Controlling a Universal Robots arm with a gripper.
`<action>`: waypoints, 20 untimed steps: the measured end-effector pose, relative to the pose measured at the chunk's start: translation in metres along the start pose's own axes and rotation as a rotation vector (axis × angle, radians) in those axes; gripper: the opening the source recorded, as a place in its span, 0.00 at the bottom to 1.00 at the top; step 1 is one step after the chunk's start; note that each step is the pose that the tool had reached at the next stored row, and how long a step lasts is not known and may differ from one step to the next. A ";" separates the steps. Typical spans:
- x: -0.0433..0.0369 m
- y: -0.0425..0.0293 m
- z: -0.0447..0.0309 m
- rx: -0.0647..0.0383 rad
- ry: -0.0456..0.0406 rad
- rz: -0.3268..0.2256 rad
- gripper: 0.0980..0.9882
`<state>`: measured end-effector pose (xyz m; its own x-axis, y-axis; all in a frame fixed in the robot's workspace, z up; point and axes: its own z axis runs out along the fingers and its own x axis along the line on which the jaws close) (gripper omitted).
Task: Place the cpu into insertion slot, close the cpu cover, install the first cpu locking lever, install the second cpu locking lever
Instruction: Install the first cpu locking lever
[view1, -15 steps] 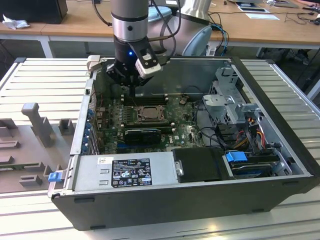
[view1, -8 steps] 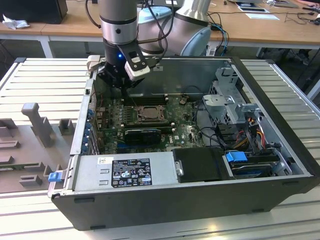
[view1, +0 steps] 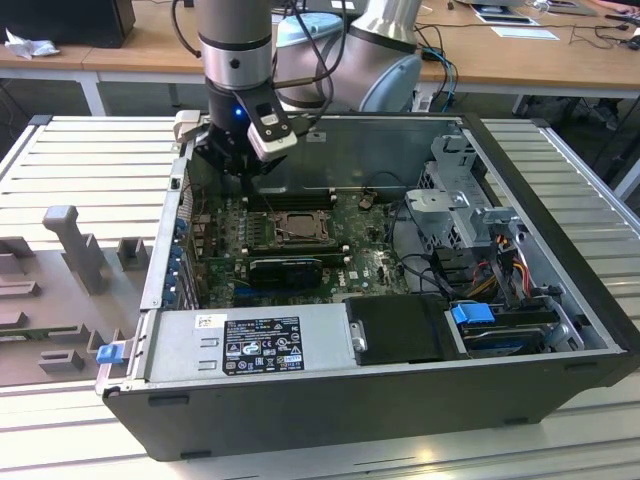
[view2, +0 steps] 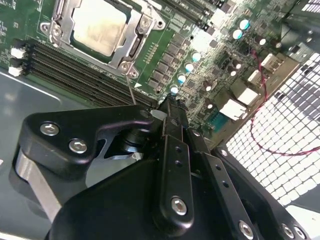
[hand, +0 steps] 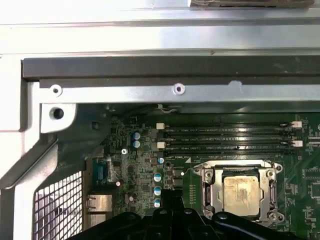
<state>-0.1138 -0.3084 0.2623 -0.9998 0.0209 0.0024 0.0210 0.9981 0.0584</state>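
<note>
The cpu (hand: 241, 192) lies flat in the insertion slot (view1: 268, 228), its pale silvery face up; the cpu (view2: 97, 25) is seen in both wrist views. The silver cpu cover (view2: 136, 47) lies down around it as a frame, and the cpu cover (hand: 209, 186) shows its cut-out middle. A thin wire lever (view2: 131, 87) rises from the socket's corner toward my fingers. My gripper (view2: 169, 106) is shut with nothing in it. It hangs above the capacitors beside the socket, apart from it. In the exterior view my gripper (view1: 243, 175) is at the case's far left corner.
The green motherboard (view1: 370, 265) sits in an open black case (view1: 520, 170). Black memory slots (hand: 227, 137) run between the socket and the case wall. A black finned card (view1: 285, 270) lies in front of the socket. A drive cage and cables (view1: 480, 240) are on the exterior view's right.
</note>
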 end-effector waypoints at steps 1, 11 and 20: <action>0.0000 0.0013 0.0005 0.000 0.0000 0.000 0.01; -0.0063 0.0149 0.0062 0.000 0.0000 0.000 0.01; -0.0351 0.0155 0.0063 0.000 0.0000 0.000 0.01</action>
<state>-0.0784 -0.2933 0.2569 -0.9998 0.0209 0.0024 0.0210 0.9981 0.0585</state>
